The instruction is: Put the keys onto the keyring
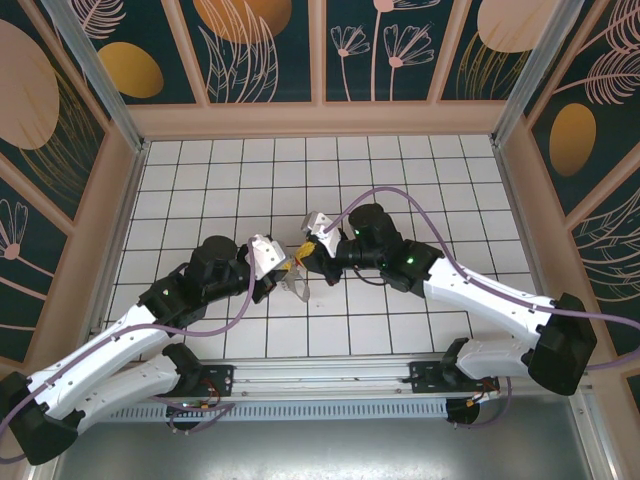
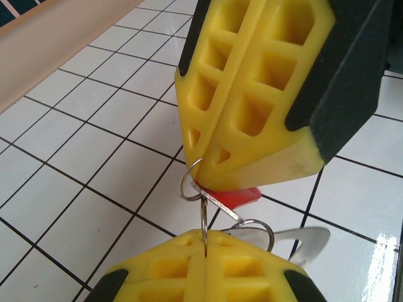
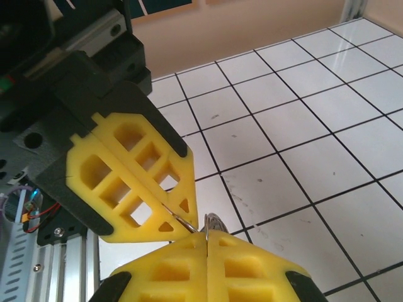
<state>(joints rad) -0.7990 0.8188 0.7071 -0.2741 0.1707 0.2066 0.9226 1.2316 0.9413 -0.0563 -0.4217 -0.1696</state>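
Note:
Both grippers meet tip to tip above the middle of the tiled floor. My left gripper point(image 2: 206, 236) point(image 1: 283, 268) is shut on a thin upright silver ring point(image 2: 204, 214) of the keyring. That ring links with a second small ring point(image 2: 188, 180), which comes out of the seam of my shut right gripper point(image 3: 208, 234) point(image 1: 306, 252). The key's red head point(image 2: 242, 196) shows just under the right fingertips point(image 2: 252, 94), crossed by a flat silver strip. A third ring point(image 2: 255, 225) and a silver metal piece point(image 2: 312, 240) hang lower. In the top view, keyring parts point(image 1: 300, 288) dangle below the tips.
White tiles with black grout point(image 1: 400, 190) stretch around the grippers. A beige wall base point(image 2: 56, 44) runs to the left in the left wrist view. The arms' mounting rail point(image 1: 330, 385) lies along the near edge.

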